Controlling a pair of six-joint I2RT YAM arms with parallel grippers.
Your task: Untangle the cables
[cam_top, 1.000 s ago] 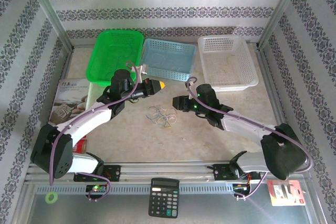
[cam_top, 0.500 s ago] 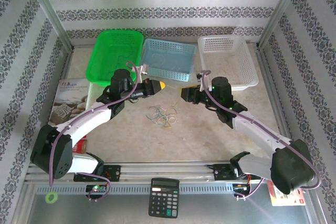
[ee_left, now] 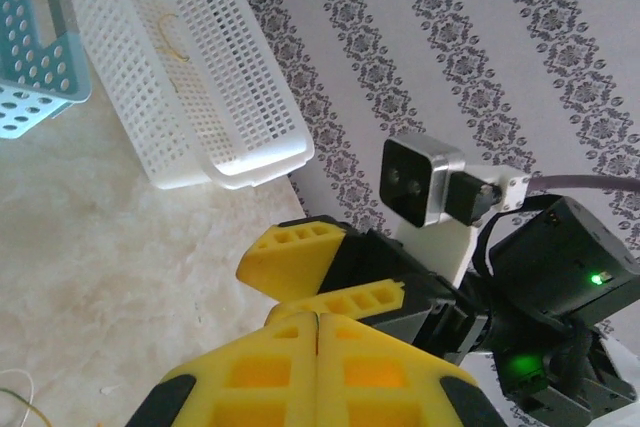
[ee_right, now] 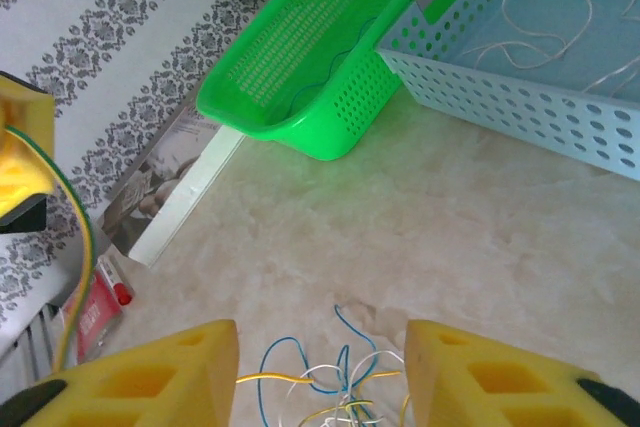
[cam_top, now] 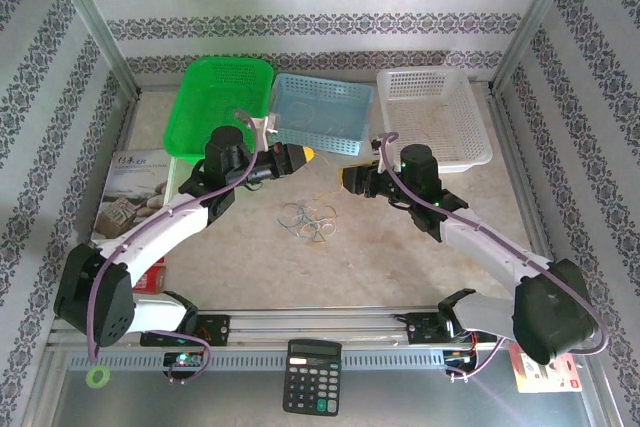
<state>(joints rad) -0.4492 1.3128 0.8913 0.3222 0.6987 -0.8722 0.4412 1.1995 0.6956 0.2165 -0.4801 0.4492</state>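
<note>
The cables (cam_top: 308, 219) lie in a small, loose tangle on the table (cam_top: 400, 267), near its middle. They are thin looped wires, blue, yellow-orange and whitish, crossing over one another. One green-and-yellow strand (ee_right: 90, 247) arches up, clear of the heap.

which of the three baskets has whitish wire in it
The light blue basket, the middle one, between the green basket and the white basket; whitish wire loops lie inside it.

Three baskets are counted: green basket (cam_top: 230, 61), blue basket (cam_top: 322, 78), white basket (cam_top: 432, 71). Also counted are two robot arms, left arm (cam_top: 160, 232) and right arm (cam_top: 480, 242), one tangle of cables (cam_top: 308, 220), one calculator (cam_top: 312, 375) and one booklet (cam_top: 128, 197).
</note>
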